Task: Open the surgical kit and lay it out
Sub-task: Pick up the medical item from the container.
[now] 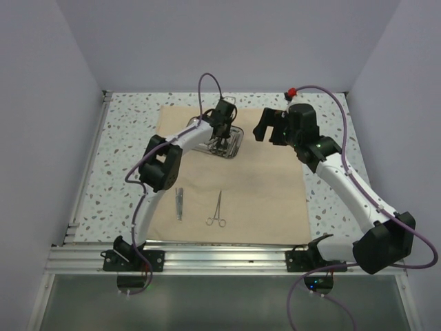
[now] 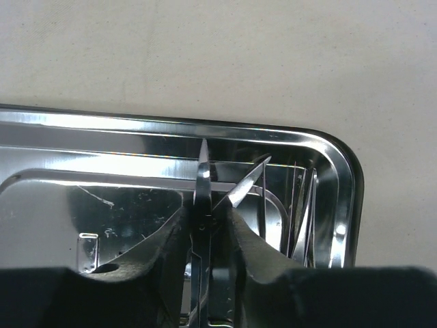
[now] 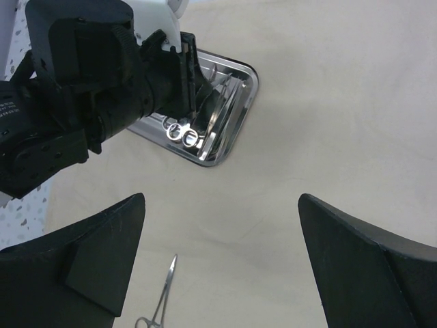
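Left wrist shows left fingers (image 2: 157,256) clamped on scissors (image 2: 203,195); right fingers (image 3: 95,266) apart.

Tray (image 1: 236,142) back-centre on cloth (image 1: 265,200), scissors (image 2: 203,179) in it btwn my L gripper (image 2: 208,222) fingers; nearer front, straight tool (image 1: 179,204) left of forceps (image 1: 216,211).

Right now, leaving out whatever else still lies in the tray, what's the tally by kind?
Cloth: 1
Tray: 1
Clamp, on the cloth: 1
Straight tool, on the cloth: 1
Scissors, between the left gripper fingers over the tray: 1
Total: 5
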Available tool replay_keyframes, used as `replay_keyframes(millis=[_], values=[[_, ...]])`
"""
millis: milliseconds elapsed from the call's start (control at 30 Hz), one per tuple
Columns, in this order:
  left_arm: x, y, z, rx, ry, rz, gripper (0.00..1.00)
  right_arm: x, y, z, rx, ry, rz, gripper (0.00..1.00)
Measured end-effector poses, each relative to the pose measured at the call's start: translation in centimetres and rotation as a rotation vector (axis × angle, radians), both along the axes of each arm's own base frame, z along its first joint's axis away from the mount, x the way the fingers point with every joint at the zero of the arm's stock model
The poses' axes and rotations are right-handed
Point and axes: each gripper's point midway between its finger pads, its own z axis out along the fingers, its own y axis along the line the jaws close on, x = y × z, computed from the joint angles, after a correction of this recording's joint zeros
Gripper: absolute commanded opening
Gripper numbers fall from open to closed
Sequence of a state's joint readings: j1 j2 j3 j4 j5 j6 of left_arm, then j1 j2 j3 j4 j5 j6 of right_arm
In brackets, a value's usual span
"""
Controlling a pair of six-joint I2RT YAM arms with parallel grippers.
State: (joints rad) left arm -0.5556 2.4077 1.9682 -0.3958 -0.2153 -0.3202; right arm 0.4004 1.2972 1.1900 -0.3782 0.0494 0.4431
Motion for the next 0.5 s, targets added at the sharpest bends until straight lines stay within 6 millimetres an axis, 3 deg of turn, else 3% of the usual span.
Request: replay_keyframes(millis=[33,200,500], values=[[0.0,-0.1,0.0,0.011,-0.002,0.000,0.19,0.0,0.0,0.0,-0.001,-0.001,0.002,0.98],[-0.1,0.0,-0.1,0.047,-0.011,0.012,0.00,-0.3,0.1,0.3,-0.005,-0.012,0.021,0.99],[0.3,0.7,0.1,0.092,-0.034,0.050,0.00,-1.2,-0.3,0.1,-0.009,-0.025,0.029,0.98]])
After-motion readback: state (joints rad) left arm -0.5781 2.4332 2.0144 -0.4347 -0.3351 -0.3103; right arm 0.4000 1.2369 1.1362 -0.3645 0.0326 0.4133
